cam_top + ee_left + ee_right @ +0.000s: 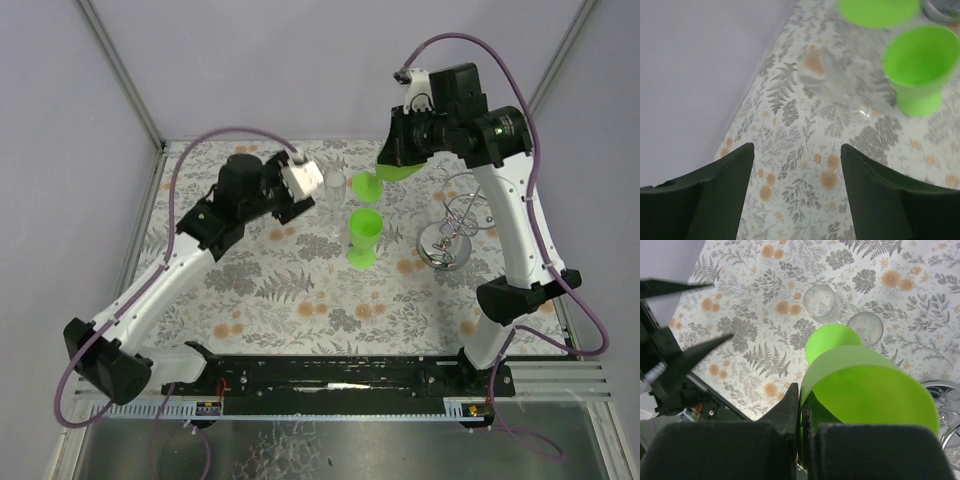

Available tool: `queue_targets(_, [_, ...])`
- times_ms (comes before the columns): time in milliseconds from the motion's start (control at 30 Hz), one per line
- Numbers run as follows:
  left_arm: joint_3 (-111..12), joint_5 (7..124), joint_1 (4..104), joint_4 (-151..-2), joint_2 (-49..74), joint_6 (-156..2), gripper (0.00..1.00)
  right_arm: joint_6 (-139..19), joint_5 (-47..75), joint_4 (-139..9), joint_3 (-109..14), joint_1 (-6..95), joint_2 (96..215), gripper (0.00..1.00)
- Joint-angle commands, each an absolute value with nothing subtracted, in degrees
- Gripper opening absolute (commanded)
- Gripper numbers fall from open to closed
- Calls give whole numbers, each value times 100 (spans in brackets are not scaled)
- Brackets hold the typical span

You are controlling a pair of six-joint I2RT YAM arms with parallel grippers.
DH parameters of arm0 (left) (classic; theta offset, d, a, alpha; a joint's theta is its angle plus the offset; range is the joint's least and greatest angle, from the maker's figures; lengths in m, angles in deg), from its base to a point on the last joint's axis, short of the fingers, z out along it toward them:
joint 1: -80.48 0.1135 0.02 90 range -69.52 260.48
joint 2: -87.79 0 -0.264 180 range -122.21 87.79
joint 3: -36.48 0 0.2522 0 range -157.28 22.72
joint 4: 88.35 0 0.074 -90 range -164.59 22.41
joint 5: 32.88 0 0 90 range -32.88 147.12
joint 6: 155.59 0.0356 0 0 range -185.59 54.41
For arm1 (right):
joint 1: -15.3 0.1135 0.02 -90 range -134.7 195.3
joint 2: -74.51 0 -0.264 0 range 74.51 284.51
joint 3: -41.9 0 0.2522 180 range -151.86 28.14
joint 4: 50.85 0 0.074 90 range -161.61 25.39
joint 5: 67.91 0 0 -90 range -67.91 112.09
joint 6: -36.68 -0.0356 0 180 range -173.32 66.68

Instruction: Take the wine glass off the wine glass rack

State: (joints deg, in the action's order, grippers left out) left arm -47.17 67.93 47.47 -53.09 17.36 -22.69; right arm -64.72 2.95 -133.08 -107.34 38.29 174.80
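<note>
**A:** Where is the wine glass, and how should this step go?

**B:** The green wine glass [367, 187] is off the wine glass rack [455, 225]. It hangs in the air at upper centre of the overhead view, just left of the rack and apart from it. The right gripper [801, 410] is clamped on a thin green wall at one end of it. The job that appears to be left is setting it down. I would turn it upright and lower it onto a bare patch of the floral tablecloth [300, 290]. The jaws should part only once its foot rests flat, then lift straight up.

**A:** What does the glass look like?

**B:** It is bright, opaque green and looks like plastic, with round ends. It lies tilted in the grip rather than upright. In the right wrist view it fills the lower right as a large green circle. The pinched end is the bowl, not the foot.

**A:** What is close by?

**B:** A second green glass [363, 238] stands upright just below it at centre frame. A clear glass [334, 182] sits to its left. Both crowd the landing area, so I would give them room. The left gripper [796, 150] hovers at centre left by the clear glass, its fingers spread and holding nothing.
</note>
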Motion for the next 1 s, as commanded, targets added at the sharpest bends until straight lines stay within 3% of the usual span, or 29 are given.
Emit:
queue_targets(0, [-5671,6410,5469,-5483,1242,-5053,69,-6435,1479,-13073,-11278,4491,17750,0])
queue_targets(333, [-6400,7414,6759,-4762,355,-7522,73,-6538,2492,-12931,-11100,5479,17639,0])
queue_targets(600, [-6537,7724,6872,-4804,46,-7985,86,-6690,3077,-12975,-10743,6488,17856,0])
queue_targets(967, [-6479,7894,7133,-4804,25,-8167,88,-7127,3505,-12241,-9541,7185,17899,0])
